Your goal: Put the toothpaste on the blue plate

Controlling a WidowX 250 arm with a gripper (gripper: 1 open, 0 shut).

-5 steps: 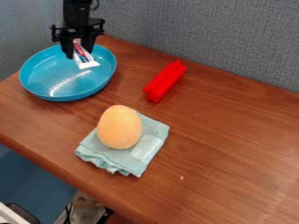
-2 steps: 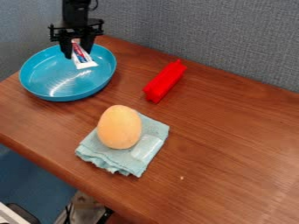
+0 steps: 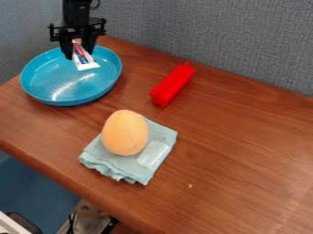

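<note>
The blue plate [image 3: 68, 80] sits at the table's back left corner. Above its far side hangs my black gripper [image 3: 80, 42], pointing straight down. It is shut on the toothpaste [image 3: 84, 57], a small white tube with red and blue print. The tube dangles from the fingers with its lower end just over the plate's far inner surface. I cannot tell whether the tube touches the plate.
A red rectangular block [image 3: 174, 83] lies right of the plate. Nearer the front, an orange egg-shaped object [image 3: 124, 132] rests on a pale blue-green folded cloth [image 3: 132, 153]. The wooden table's [image 3: 232, 155] front-left edge runs diagonally below them. A grey wall stands behind.
The gripper and the toothpaste have shifted slightly up and to the left over the plate. Nothing else has moved.
</note>
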